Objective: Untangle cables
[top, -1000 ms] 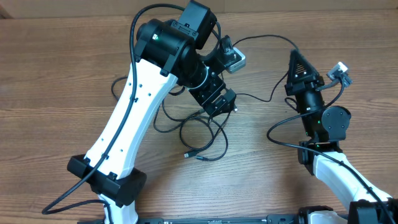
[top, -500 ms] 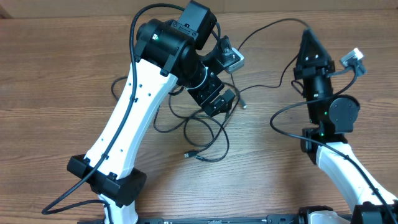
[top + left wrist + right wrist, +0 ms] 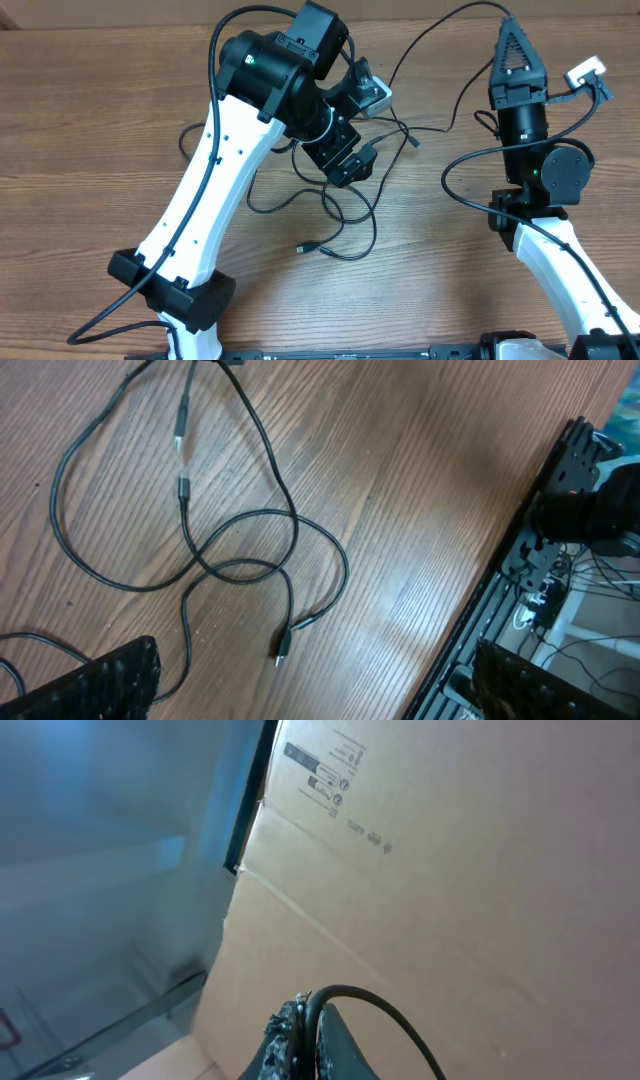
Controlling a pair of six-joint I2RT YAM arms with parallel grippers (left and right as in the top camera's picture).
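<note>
The right gripper (image 3: 508, 25) pointed toward the far edge at the table's right side. Its jaws were closed on one cable (image 3: 385, 1008), which came out from between the fingertips. In the overhead view this cable ran in an arc leftward to the heap under the left arm. The right wrist view showed a cardboard box (image 3: 450, 870) behind it.

The left gripper (image 3: 316, 648) hung over the table (image 3: 100, 120) near its middle, jaws wide apart, holding nothing. Its fingers (image 3: 100, 680) stood at the lower corners of the left wrist view. The cables (image 3: 296, 540) lay on the wood beneath it in loose, crossing loops, with two plugs (image 3: 281, 652) close together at the near end. Whether the loops were knotted or only overlapped could not be told.
</note>
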